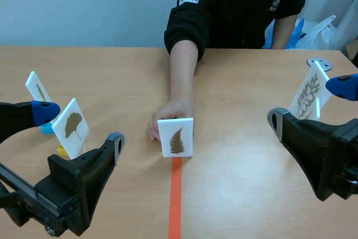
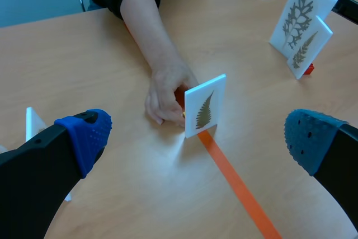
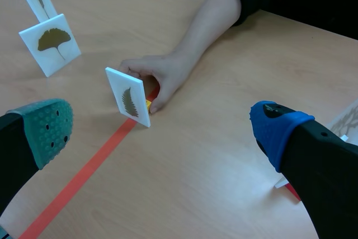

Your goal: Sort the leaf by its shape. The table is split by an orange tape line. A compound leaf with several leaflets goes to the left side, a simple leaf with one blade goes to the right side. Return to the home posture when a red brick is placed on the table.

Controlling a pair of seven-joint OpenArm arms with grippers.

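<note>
Left claw (image 2: 198,135) low at the near left of the bench (image 1: 112,76), fingers spread wide, holding nothing. Just past it on the left side stand two white cards: thin-leaf card (image 1: 38,88) further back, fan-leaf card (image 1: 72,126) nearer, upright on a yellow block (image 1: 61,150). Mid bench: fern card (image 1: 176,136), white with one brown feathery frond, stands upright at the far end of the orange tape line (image 1: 175,205), right on the line. A person's hand (image 1: 165,118) reaches in from across the bench and holds the card from behind; red and yellow bits (image 2: 179,97) show at its foot, can't tell what they are. Right side: tall branching-leaf card (image 1: 307,96) leaning, a smaller frond card (image 2: 305,54) just in front of it, touching or nearly. Metal disc (image 1: 319,63) lies further back. Right claw (image 3: 165,132) low at the near right, fingers spread wide, nothing between them, well apart from the fern card.
</note>
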